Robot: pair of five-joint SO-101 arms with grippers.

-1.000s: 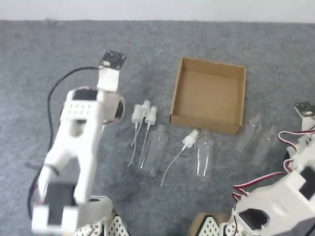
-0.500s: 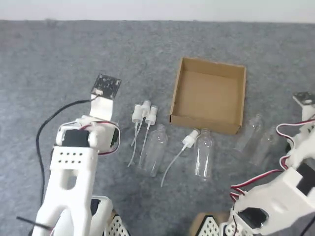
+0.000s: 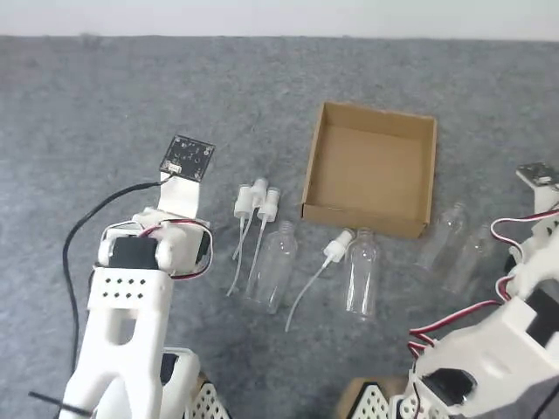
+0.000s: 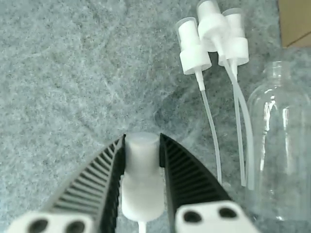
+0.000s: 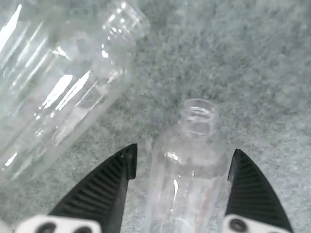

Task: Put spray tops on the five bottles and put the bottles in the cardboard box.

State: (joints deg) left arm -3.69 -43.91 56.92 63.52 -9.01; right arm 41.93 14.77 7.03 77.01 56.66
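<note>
Pulled my left gripper (image 4: 142, 140) toward 6 o'clock, clamping spray top (image 4: 141, 189); right gripper (image 5: 183, 151) gaped astride bottle (image 5: 194, 124); 0 capped, 0 boxed.

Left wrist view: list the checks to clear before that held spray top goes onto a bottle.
1. Grip on spray top by left end effector: ok, shut on it.
2. Its dip tube straight: cannot tell, hidden.
3. Hold on bottle by right end effector: not ok, jaws open on either side.
4. Neck of that bottle uncapped: ok.
5. Way into cardboard box: ok, open side up.
</note>
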